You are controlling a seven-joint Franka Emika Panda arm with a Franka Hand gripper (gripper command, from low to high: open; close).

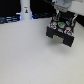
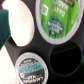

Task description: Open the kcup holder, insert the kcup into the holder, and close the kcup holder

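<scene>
1. My hand (image 1: 61,14) hangs right over the black boxy kcup holder (image 1: 61,34), which sits on the pale bench (image 1: 30,57) toward the exterior view's right. Its tray of round pod slots faces up and looks pulled out, so I judge the opening step done.

2. The wrist view looks straight down into that tray. I see a small white pod with a round green printed top, the kcup (image 2: 29,67), seated in one slot, another pod with a dark, teal-banded top (image 2: 56,17) in a neighbouring slot, and an empty dark round slot (image 2: 67,60) just beside them.

3. I cannot tell how far my hand is spread, nor whether it grips anything. The pale rounded shape and the dark green edge at the frame's border are too blurred to read as fingers or as a pod.

4. My judgement: the insert step is in hand or just finishing.

5. Next I must lift clear of the tray without dragging a pod out, then get behind the drawer front and push it squarely shut.

6. My arm's own white base stands at the back.
</scene>
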